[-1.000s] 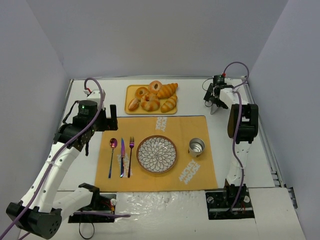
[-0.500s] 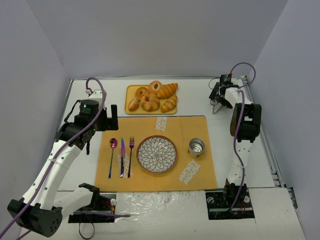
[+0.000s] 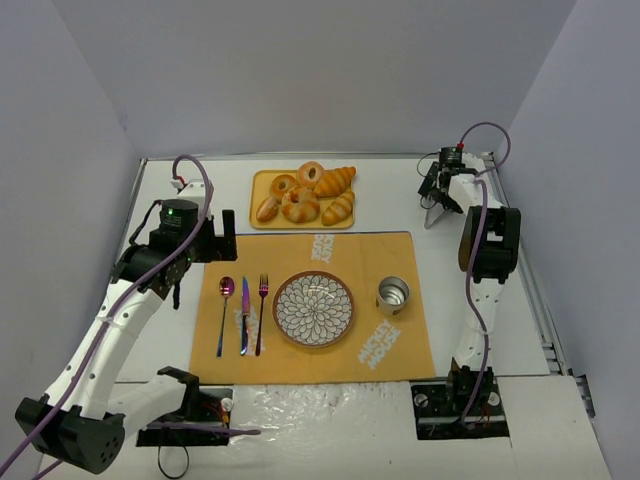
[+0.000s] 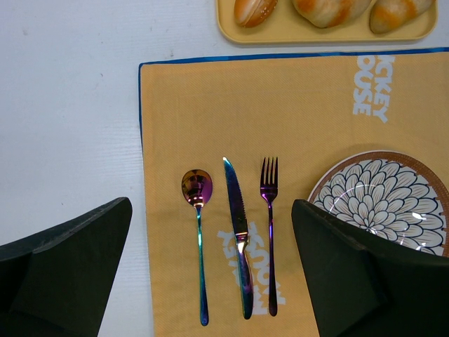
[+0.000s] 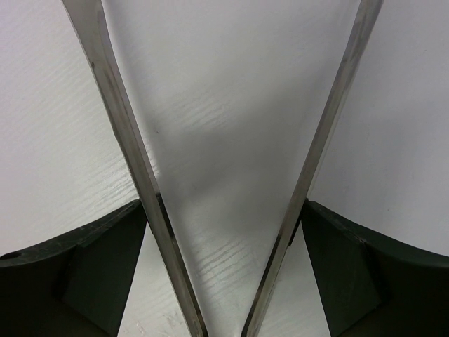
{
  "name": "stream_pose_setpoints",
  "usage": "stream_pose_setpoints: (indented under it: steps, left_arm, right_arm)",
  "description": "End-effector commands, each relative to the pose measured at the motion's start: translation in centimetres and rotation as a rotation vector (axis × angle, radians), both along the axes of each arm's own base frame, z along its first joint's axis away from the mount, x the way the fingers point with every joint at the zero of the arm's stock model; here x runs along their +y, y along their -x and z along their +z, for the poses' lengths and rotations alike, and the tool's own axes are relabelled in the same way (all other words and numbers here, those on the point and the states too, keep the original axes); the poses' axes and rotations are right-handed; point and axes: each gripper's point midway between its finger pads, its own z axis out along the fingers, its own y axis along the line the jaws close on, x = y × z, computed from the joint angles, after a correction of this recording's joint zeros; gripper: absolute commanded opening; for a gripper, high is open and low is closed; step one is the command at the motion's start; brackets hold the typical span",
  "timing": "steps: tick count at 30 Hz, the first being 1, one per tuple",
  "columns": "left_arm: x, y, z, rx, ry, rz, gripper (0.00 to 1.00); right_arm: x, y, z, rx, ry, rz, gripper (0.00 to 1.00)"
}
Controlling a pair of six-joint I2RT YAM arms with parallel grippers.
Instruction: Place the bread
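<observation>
Six pastries (image 3: 300, 205), one tray (image 3: 256, 195), plate (image 3: 313, 309), cup (image 3: 393, 294), spoon (image 3: 224, 310), knife (image 3: 244, 320), fork (image 3: 262, 310), placemat (image 3: 370, 260) and tongs (image 5: 128, 140).

Only one wording can be read: "MICKEY MOUSE", printed in white block capitals on the orange placemat (image 3: 300, 365).

Top view: the print is seen three times. At lower right of the mat, right of centre frame, it is set in two tilted lines and is legible. At the mat's upper edge, centre frame, it is turned sideways and too small to be read cleanly.

Left wrist view: on the placemat (image 4: 295, 105), at upper right of frame, only "CKEY / OUSE" is shown. It is turned sideways and runs up against the blue-trimmed edge. A second white print sits at lower centre, partly covered by the knife (image 4: 238, 232), and is not readable in full.
</observation>
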Motion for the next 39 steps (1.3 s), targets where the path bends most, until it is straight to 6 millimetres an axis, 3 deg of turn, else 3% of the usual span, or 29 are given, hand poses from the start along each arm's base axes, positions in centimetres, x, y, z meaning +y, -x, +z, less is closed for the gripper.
stream_pose_setpoints:
  steps: [1, 7, 11, 12, 17, 20, 24, 25, 31, 39]
  left_arm:
    - [-0.4, -0.9, 1.4, -0.056, 0.02, -0.001, 0.96]
    - [-0.5, -0.9, 1.4, -0.055, 0.021, -0.003, 0.95]
    - [-0.5, -0.9, 1.3, -0.052, 0.022, -0.006, 0.95]
    - [-0.5, -0.9, 1.4, -0.053, 0.024, -0.006, 0.95]
    - [-0.6, -0.9, 1.4, -0.052, 0.028, -0.009, 0.95]
    - [-0.6, -0.9, 1.5, -0.056, 0.029, -0.009, 0.95]
    - [-0.6, -0.8, 1.6, -0.059, 0.03, -0.008, 0.95]
    - [-0.6, -0.8, 1.6, -0.059, 0.03, -0.008, 0.95]
    - [-0.6, -0.8, 1.5, -0.058, 0.029, -0.007, 0.95]
    - [-0.5, -0.7, 1.7, -0.064, 0.027, -0.005, 0.95]
  right_arm:
    - [1.1, 0.2, -1.9, 0.03, -0.057, 0.013, 0.86]
    - [1.5, 0.9, -2.8, 0.054, -0.062, 0.012, 0.74]
    - [1.5, 1.7, -2.7, 0.063, -0.049, 0.005, 0.53]
    - [1.4, 1.8, -2.1, 0.055, -0.04, 0.002, 0.46]
    - [1.3, 2.4, 0.3, 0.028, -0.011, 0.002, 0.34]
    - [1.2, 2.5, 1.9, 0.005, 0.003, 0.003, 0.34]
    - [1.6, 2.9, 6.8, -0.075, 0.031, 0.011, 0.34]
    - [1.6, 3.1, 6.8, -0.072, 0.032, 0.011, 0.34]
    - [3.2, 5.0, 13.1, -0.175, 0.043, 0.051, 0.36]
    - [5.4, 8.5, 16.3, -0.216, 0.048, 0.113, 0.37]
